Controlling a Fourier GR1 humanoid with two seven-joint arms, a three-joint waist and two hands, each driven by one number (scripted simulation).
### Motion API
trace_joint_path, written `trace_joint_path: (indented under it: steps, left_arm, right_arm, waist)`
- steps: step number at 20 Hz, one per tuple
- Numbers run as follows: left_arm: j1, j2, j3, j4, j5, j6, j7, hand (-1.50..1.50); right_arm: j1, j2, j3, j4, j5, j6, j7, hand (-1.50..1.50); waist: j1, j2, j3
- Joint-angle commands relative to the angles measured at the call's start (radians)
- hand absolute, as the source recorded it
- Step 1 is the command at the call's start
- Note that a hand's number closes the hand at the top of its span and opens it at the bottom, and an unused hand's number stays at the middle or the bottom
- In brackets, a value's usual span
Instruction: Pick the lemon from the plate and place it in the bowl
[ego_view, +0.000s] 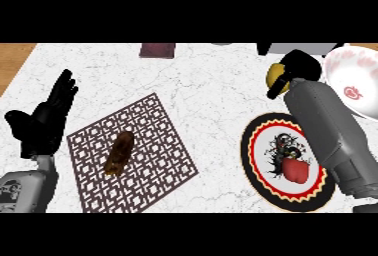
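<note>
Black left hand (44, 120) rests open, fingers up, at the bench's (207, 100) left edge. Further right, the right hand (295, 67) curls round the yellow lemon (276, 75), lifted beyond the plate (258, 150). Best carry it rightward over the bowl's (358, 75) rim, then lower before releasing.

The plate (260, 165) lies right of the mat (159, 150), with the bowl (358, 80) behind it.

The right hand (295, 67) hides most of the lemon (275, 75); the forearm (328, 135) covers the plate's (255, 150) right side; the bowl (354, 75) is cut off at the right edge.
</note>
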Motion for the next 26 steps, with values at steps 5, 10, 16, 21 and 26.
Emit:
trace_joint_path:
  steps: [5,10,16,21,26]
  left_arm:
    - [0.048,0.016,0.025,-0.015,0.005,-0.005,0.001,0.00]
    - [0.116,-0.002,0.025,-0.020,-0.004,-0.003,-0.054,0.00]
    - [0.048,0.007,0.050,0.026,0.002,-0.018,-0.040,0.00]
    - [0.026,0.026,0.072,0.006,0.013,-0.030,-0.016,0.00]
    - [0.034,0.017,0.057,-0.042,0.018,-0.043,0.020,0.00]
  right_arm:
    - [-0.157,-0.039,0.075,-0.037,0.198,-0.218,0.186,1.50]
    - [-0.210,-0.057,0.040,-0.124,0.207,-0.258,0.258,1.50]
    - [-0.152,-0.149,-0.028,-0.138,0.192,-0.276,0.202,1.50]
    - [-0.091,-0.219,-0.123,-0.106,0.114,-0.352,0.063,1.50]
    - [-0.099,-0.310,-0.221,0.044,0.027,-0.380,-0.148,1.50]
  waist:
    - [-0.023,-0.016,-0.001]
    - [-0.040,-0.021,-0.001]
    - [-0.048,-0.017,-0.001]
    - [-0.043,-0.015,0.000]
    - [-0.026,-0.009,0.001]
